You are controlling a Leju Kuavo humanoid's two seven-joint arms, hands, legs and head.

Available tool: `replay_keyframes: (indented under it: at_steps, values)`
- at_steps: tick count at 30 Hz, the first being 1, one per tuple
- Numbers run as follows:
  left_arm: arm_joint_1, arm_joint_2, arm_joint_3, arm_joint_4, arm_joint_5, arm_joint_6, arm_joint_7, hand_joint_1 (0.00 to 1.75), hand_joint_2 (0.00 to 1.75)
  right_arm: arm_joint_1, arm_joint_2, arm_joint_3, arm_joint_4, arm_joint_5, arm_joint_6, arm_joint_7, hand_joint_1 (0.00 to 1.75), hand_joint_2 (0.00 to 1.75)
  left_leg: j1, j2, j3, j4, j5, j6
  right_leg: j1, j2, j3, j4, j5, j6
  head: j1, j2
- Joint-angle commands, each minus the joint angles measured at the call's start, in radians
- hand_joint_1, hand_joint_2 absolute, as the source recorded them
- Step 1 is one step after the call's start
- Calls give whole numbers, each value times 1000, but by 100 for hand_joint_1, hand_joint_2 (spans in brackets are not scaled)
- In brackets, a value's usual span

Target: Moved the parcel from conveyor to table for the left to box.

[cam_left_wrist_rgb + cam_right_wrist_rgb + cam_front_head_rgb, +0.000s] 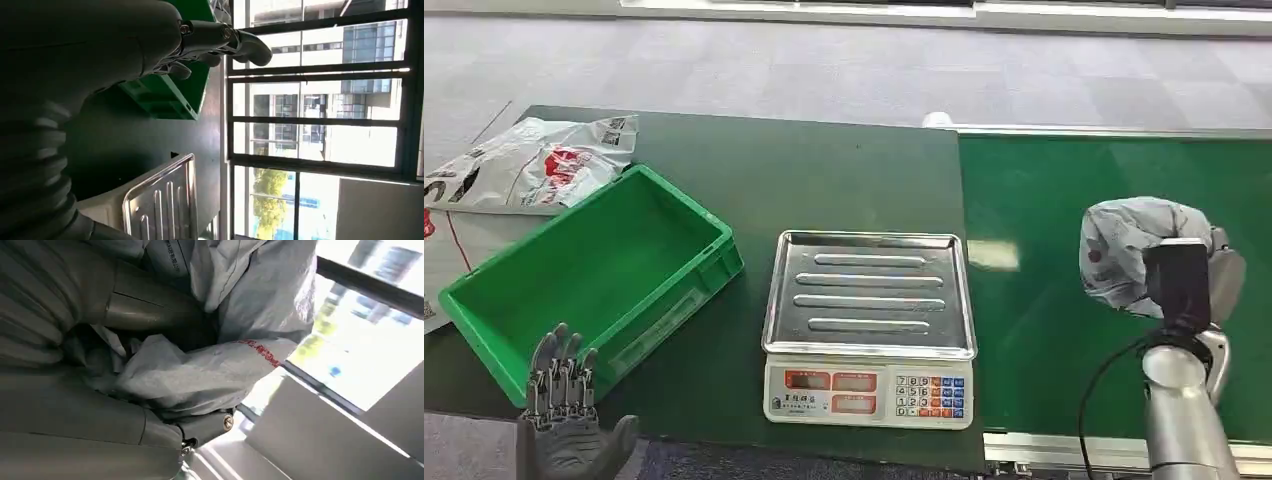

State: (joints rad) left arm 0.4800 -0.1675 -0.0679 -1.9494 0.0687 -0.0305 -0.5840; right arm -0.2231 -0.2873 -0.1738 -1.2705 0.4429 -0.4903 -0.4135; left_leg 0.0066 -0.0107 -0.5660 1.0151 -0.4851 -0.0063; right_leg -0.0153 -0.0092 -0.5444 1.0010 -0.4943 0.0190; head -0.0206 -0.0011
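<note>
A crumpled grey plastic parcel (1129,250) with red print is held by my right hand (1214,285) above the green conveyor belt (1044,300) at the right. Up close in the right wrist view, the thumb and fingers wrap the grey parcel (220,365). My left hand (564,410) hovers palm up, fingers spread and holding nothing, at the table's front left edge, just before the green box (589,275). In the left wrist view my left hand (200,40) reaches toward the green box (165,95).
A weighing scale with a steel tray (871,292) and a keypad stands in the middle of the dark green table (824,170). A white and red mail bag (529,165) lies behind the box at the far left. Grey floor lies beyond.
</note>
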Motion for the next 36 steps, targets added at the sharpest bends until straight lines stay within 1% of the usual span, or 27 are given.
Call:
replay_keyframes:
  at_steps: [1, 3, 4, 5, 6, 7, 9, 10, 11, 12, 13, 14, 16, 17, 18, 19, 20, 21, 22, 23, 24, 25, 29, 31, 36]
  values:
    - [-32, -11, 30, 79, -10, -8, -7, 0, 175, 96, 27, 224, -478, 4, -110, 42, 175, 175, -1, 7, 2, -2, 0, -1, 0, 6, -2, 0, 1, -2, 0, 0]
    - [-31, -10, 30, 78, -10, -8, -7, 0, 175, 94, 20, 222, -461, -14, -116, 25, 175, 175, 0, 4, 1, -2, 0, -1, 0, 4, -2, 0, 1, -2, 0, 0]
    - [-30, -12, 31, 77, -11, -8, -7, 0, 175, 91, 16, 229, -458, -30, -120, -4, 175, 175, 0, 4, 1, -2, 1, -1, 0, 3, -2, -1, 1, -2, 0, 0]
    - [-29, -15, 27, 80, -19, -4, -12, 0, 175, 92, 14, 276, -483, -26, -116, -65, 175, 175, 0, 5, 2, -3, 2, -1, 0, 5, -2, -2, 2, -2, 0, 0]
    - [-29, -15, 21, 84, -26, 1, -18, 0, 175, 96, 18, 322, -515, -11, -112, -66, 175, 175, -1, 5, 0, -1, 0, 0, -1, 4, -3, 1, 0, -1, 0, 0]
    - [-30, -8, 9, 94, -29, 13, -25, 0, 175, 96, 5, 411, -539, 73, -81, -17, 175, 175, 0, 7, 1, -1, 0, -1, 0, 6, -3, 0, 1, -2, 0, 0]
    - [-28, 6, -12, 110, -28, 38, -42, 0, 175, 87, 17, 523, -539, 142, -52, 35, 175, 175, -1, 8, 1, -1, 0, -1, -1, 7, -3, 0, 1, -1, 0, 0]
    - [-25, 17, -27, 118, -23, 53, -54, 0, 175, 73, 29, 578, -520, 188, -47, 73, 175, 175, 0, 12, 3, -4, 1, -1, 0, 10, -2, -2, 3, -3, 0, 0]
    - [-22, 31, -43, 124, -16, 69, -61, 0, 175, 55, 28, 626, -501, 186, -20, 100, 175, 175, 0, 11, 3, -3, 0, -1, -1, 10, -2, -1, 2, -2, 0, 0]
    - [-23, 46, -59, 132, -8, 79, -66, 0, 175, 36, 19, 665, -475, 193, 25, 149, 175, 175, 0, 10, 3, -2, 0, -1, 0, 9, -2, -1, 2, -2, 0, 0]
    - [-24, 54, -69, 143, -1, 84, -68, 0, 175, 13, 35, 683, -441, 169, 54, 171, 175, 175, 0, 13, 5, -4, 0, -2, 0, 12, -1, -2, 3, -3, 0, 0]
    - [-27, 60, -78, 150, 5, 87, -70, 0, 175, -4, 45, 694, -412, 152, 77, 184, 175, 175, 0, 12, 4, -4, 1, -2, 0, 12, -1, -2, 3, -3, 0, 0]
    - [-38, 78, -106, 166, 16, 96, -72, 0, 175, -30, 71, 713, -346, 133, 162, 233, 175, 175, 0, 12, 4, -4, 1, -2, 0, 12, -2, -2, 3, -3, 0, 0]
    - [-52, 95, -125, 179, 24, 112, -72, 0, 175, -43, 95, 735, -293, 191, 250, 309, 175, 175, 0, 10, 3, -3, 1, -2, 0, 9, -2, -1, 2, -2, 0, 0]
    - [-59, 103, -131, 180, 25, 118, -72, 0, 175, -53, 117, 744, -252, 209, 287, 340, 175, 175, 0, 11, 4, -5, 2, -2, 1, 11, -1, -2, 4, -2, 0, 0]
    - [-62, 109, -134, 179, 27, 123, -70, 0, 175, -60, 143, 745, -222, 201, 330, 365, 175, 175, 1, 9, 4, -3, 1, -2, 1, 8, -1, -1, 2, -2, 0, 0]
    - [-66, 113, -137, 181, 30, 126, -65, 0, 175, -70, 167, 747, -187, 201, 354, 375, 91, 175, 1, 10, 4, -5, 2, -2, 1, 10, -1, -3, 3, -2, 0, 0]
    - [-73, 115, -144, 186, 32, 126, -56, 0, 175, -75, 200, 746, -149, 196, 399, 398, 0, 175, 1, 9, 4, -3, 2, -2, 1, 9, -1, -1, 3, -2, 0, 0]
    - [-78, 118, -149, 190, 31, 125, -50, 0, 175, -82, 211, 750, -133, 198, 427, 418, 0, 0, 1, 10, 4, -5, 3, -2, 1, 10, -1, -2, 4, -2, 0, 0]
    - [-85, 116, -155, 194, 30, 126, -47, 0, 175, -88, 231, 761, -106, 224, 434, 433, 0, 0, 1, 8, 4, -3, 1, -2, 1, 8, 0, -1, 2, -2, 0, 0]
    - [-91, 118, -164, 195, 28, 125, -40, 0, 175, -94, 249, 768, -80, 241, 445, 448, 0, 0, 1, 10, 5, -5, 2, -2, 1, 10, 0, -3, 4, -2, 0, 0]
    - [-96, 121, -169, 195, 28, 123, -34, 0, 175, -98, 254, 773, -70, 255, 449, 462, 0, 0, 1, 8, 3, -2, 1, -2, 1, 8, -1, 0, 2, -2, 0, 0]
    - [-105, 128, -170, 194, 31, 119, -19, 0, 175, -95, 255, 764, -69, 257, 452, 466, 0, 0, 1, 9, 4, -4, 3, -2, 1, 9, -1, -2, 4, -2, 0, 0]
    - [-115, 126, -165, 193, 36, 113, -6, 0, 175, -83, 258, 740, -86, 253, 451, 470, 0, 0, 1, 5, 3, -2, 2, -2, 1, 5, -1, 0, 2, -2, 0, 0]
    - [-119, 114, -148, 170, 33, 100, 17, 0, 175, -56, 261, 673, -166, 226, 412, 484, 0, 0, 1, 5, 2, -2, 3, -2, 1, 4, -2, -1, 2, -2, 0, 0]
